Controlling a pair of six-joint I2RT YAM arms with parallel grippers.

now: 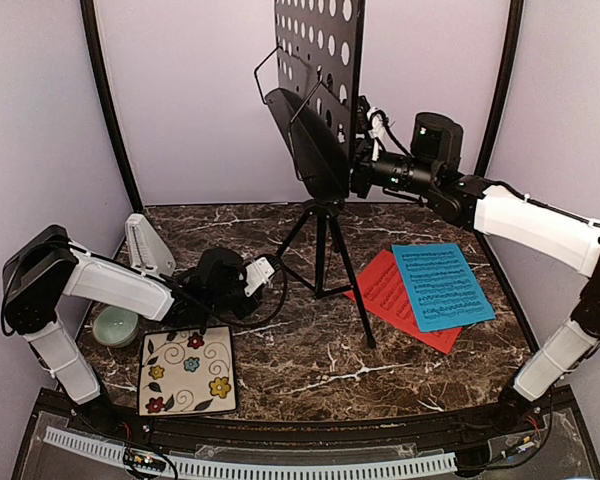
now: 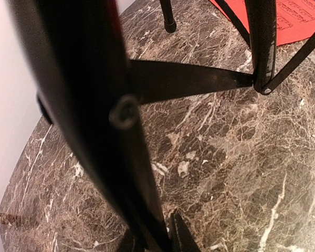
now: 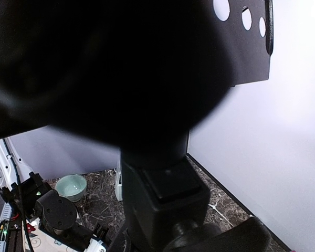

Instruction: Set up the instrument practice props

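Right at the near edge, by the left arm's base, a floral tile [image 1: 188,370] is lying flat on the marble worktop [image 1: 310,350], with a pale green bowl [image 1: 115,325] sitting just beside its far left corner. Behind the left arm, the whitish pyramid metronome [image 1: 148,245] is standing upright near the left wall.

The black music stand [image 1: 325,150] is standing on its tripod legs around the middle of the worktop, toward the back, its perforated panel rising out of the top of the overhead view. The left gripper [image 1: 263,272] is reaching low to the stand's left leg, its fingers narrowed around that leg near the foot. The right gripper [image 1: 360,172] is reaching in high from the right, its fingers pinching narrowly on the right edge of the panel.

To the right of the stand, the red sheet [image 1: 385,290] and the blue sheet [image 1: 442,285] are lying flat on the worktop, the blue one overlapping the red one's right side.
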